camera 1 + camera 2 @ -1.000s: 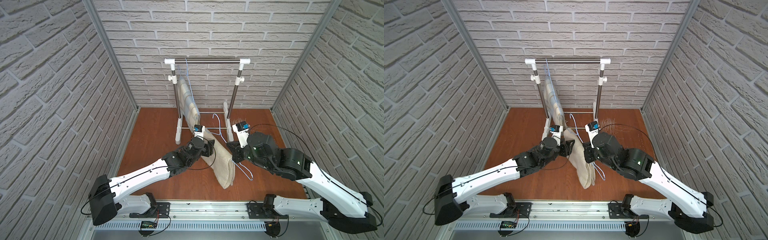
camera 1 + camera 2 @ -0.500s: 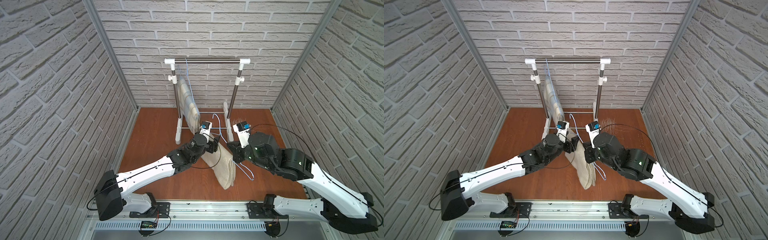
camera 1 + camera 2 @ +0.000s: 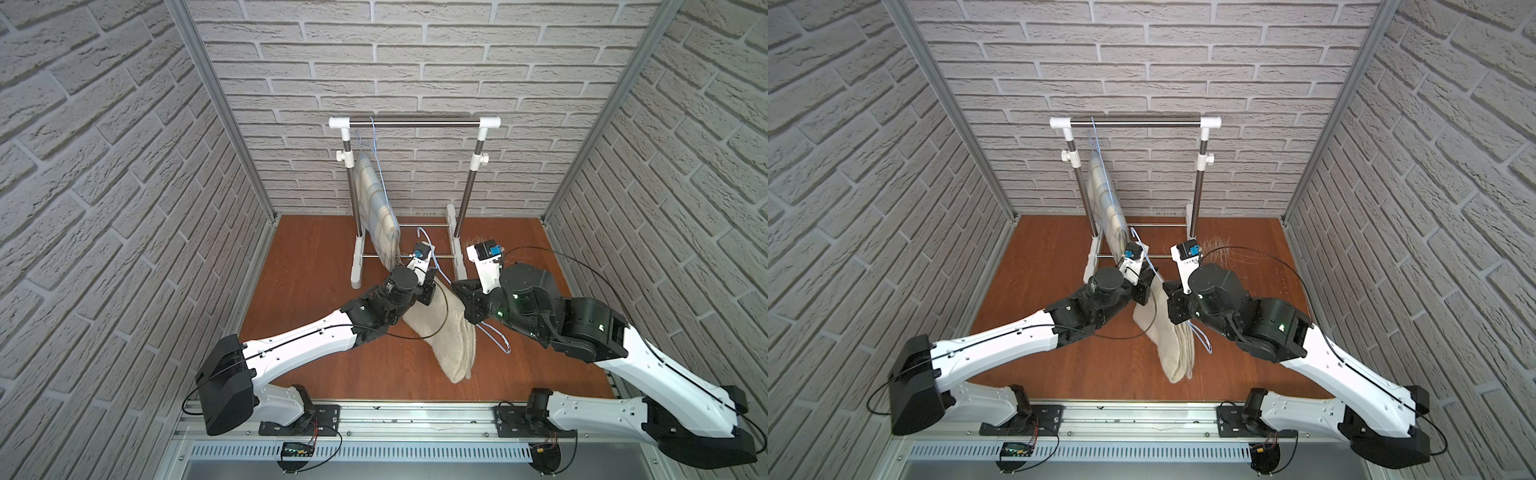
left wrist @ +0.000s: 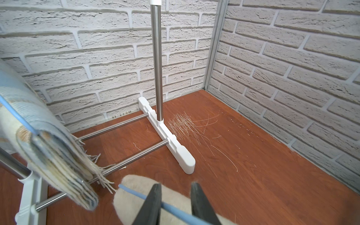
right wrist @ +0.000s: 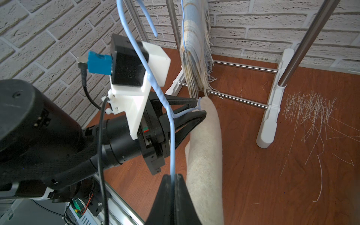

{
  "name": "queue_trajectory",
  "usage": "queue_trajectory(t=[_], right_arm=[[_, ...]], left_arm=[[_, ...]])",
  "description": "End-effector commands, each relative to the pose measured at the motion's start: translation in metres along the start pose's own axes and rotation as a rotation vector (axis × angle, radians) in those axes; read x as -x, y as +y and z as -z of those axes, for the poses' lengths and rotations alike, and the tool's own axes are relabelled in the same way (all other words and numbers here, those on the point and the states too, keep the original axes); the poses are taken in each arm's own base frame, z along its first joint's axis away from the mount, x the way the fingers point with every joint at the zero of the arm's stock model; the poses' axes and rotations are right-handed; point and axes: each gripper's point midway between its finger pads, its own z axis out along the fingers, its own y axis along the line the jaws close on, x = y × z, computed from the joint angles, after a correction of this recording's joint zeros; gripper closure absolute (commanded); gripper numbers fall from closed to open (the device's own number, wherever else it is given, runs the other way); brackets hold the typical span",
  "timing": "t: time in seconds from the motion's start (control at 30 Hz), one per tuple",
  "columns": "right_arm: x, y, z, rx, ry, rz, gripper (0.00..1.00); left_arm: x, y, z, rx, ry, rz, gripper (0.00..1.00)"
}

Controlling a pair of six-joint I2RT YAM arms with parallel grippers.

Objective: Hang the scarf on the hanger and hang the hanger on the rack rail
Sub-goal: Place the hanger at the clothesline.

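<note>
The right gripper clamped one sloping arm of the light-blue wire hanger, with the folded, fuzzy cream scarf draped over its lower wire, in front of the white-and-steel garment rack. The left gripper straddled wire and scarf, jaws apart; whether it gripped could not be told. A level hanger and a centred scarf looked essential, lest it slide off.
</note>
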Motion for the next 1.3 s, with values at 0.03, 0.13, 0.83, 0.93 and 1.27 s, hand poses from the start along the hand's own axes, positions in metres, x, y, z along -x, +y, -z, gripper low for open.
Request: queue_trajectory(t=[0.03,0.13,0.83,0.93,1.27], right_arm=[[-0.001,0.001,0.000,0.012,-0.022,-0.016,0.97],[-0.007,0.000,-0.005,0.003,0.000,-0.016,0.97],[-0.033,0.018,-0.040,0.068,0.171,-0.029,0.76],[-0.035,0.020,-0.044,0.071,0.186,-0.028,0.70],[-0.039,0.020,-0.053,0.056,0.216,-0.038,0.97]], left_arm=[[0.051,-0.010,0.006,-0.044,-0.161,0.058,0.72],[0.055,-0.010,0.009,-0.034,-0.176,0.047,0.77],[0.102,-0.005,0.034,0.005,-0.262,-0.027,0.85],[0.105,-0.004,0.035,0.005,-0.269,-0.025,0.85],[0.115,0.001,0.043,0.019,-0.298,-0.025,0.85]])
